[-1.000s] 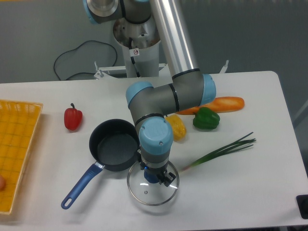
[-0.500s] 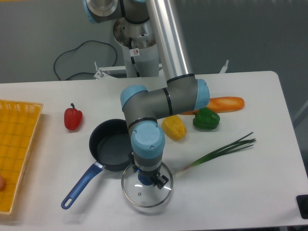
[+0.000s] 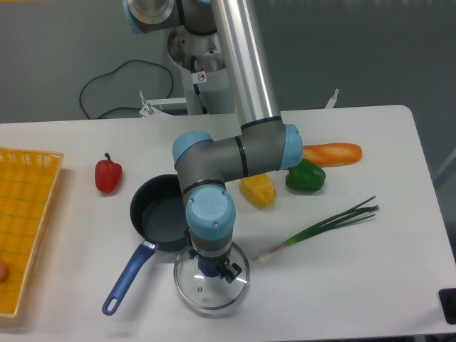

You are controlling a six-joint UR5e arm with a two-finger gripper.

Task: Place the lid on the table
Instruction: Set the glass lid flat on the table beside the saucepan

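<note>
The lid (image 3: 206,293), round clear glass with a metal rim and a blue knob, is at the front middle of the white table (image 3: 342,281), low over it or on it; I cannot tell which. My gripper (image 3: 211,268) points straight down, shut on the lid's knob, its fingers mostly hidden under the wrist. The dark saucepan (image 3: 158,216) with a blue handle stands open just left of and behind the lid, nearly touching its rim.
A yellow pepper (image 3: 258,190), a green pepper (image 3: 305,176) and a carrot (image 3: 331,153) lie to the right of the arm. A green onion (image 3: 324,222) lies to the right, a red pepper (image 3: 108,175) to the left. A yellow woven tray (image 3: 21,221) is at the left edge.
My gripper has carried the lid left and slightly toward the front edge. The saucepan's handle has swung a little to the right.
</note>
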